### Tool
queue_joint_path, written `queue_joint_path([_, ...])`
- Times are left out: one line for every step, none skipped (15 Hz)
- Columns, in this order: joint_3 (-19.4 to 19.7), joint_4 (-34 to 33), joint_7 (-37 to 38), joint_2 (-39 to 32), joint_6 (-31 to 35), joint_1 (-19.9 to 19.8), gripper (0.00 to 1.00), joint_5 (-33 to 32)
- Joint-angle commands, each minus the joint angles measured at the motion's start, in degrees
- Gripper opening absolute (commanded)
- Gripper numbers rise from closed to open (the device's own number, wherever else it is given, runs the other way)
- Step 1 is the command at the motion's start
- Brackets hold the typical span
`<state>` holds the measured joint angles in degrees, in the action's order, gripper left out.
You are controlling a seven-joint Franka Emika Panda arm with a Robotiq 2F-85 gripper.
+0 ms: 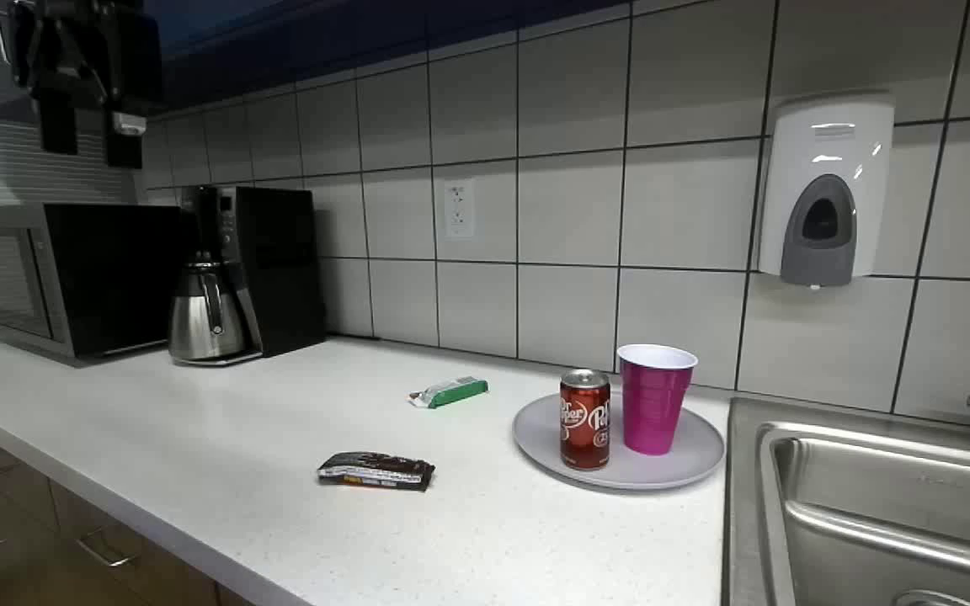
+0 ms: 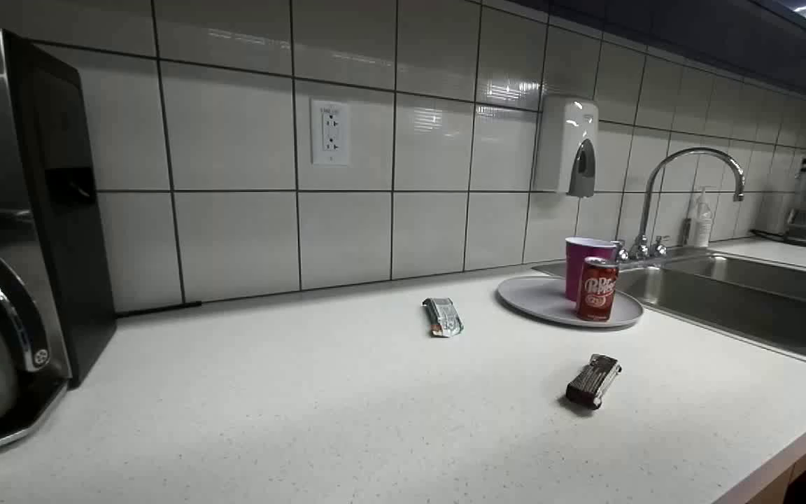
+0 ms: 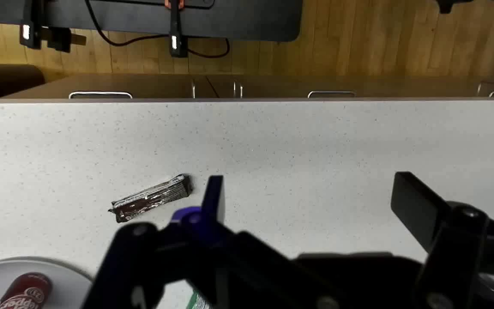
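A: Where is the dark wrapped bar (image 3: 150, 199)?

B: Lying on the pale counter (image 3: 281, 137), toward its front edge. In the wrist view it shows just beside the gripper (image 3: 311, 193) (only a matter of how they line up, since the gripper hangs well above the counter).

A: And the green wrapped bar (image 1: 455, 391)?

B: On the counter too, nearer the tiled wall (image 1: 477, 303). The wrist view gives a sliver of it; the gripper hides the rest.

A: Is anything in the gripper's grasp?

B: Nothing. Its two fingers (image 3: 414, 206) stand wide apart, with the counter showing between them. In an exterior view it hangs high at the upper left, well apart from both bars.

A: What lies past the bars?

B: A gray plate (image 1: 540, 431), with a Dr Pepper can (image 1: 584, 425) and a pink cup (image 1: 655, 404) upright on it, just beside each other. The steel sink (image 1: 750, 522) is right next to the plate.

A: Farther out?

B: A coffee maker (image 1: 283, 269) with a steel carafe (image 1: 199, 320), a microwave (image 1: 114, 269) beyond it, and a soap dispenser (image 1: 826, 185) on the wall.
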<state>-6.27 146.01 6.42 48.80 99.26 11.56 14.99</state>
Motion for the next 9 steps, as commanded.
queue_joint_path([-0.84,-0.18,-0.71,-0.06,-0.34,-1.24,1.0,0.64])
queue_joint_path([-0.84,-0.18,-0.71,-0.07,-0.33,-1.24,1.0,0.64])
queue_joint_path([-0.84,-0.18,-0.71,-0.07,-0.33,-1.24,1.0,0.64])
queue_joint_path([-0.84,-0.18,-0.71,-0.07,-0.33,-1.24,1.0,0.64])
queue_joint_path([-0.84,-0.18,-0.71,-0.07,-0.33,-1.24,1.0,0.64])
queue_joint_path([-0.84,-0.18,-0.71,-0.07,-0.33,-1.24,1.0,0.64])
queue_joint_path([-1.06,-0.06,-0.78,-0.02,-0.21,-1.36,1.0,0.11])
queue_joint_path([-1.42,0.2,-0.74,0.2,0.23,-1.62,1.0,-0.57])
queue_joint_path([-1.73,0.45,-0.67,0.38,0.77,-1.96,1.0,-1.35])
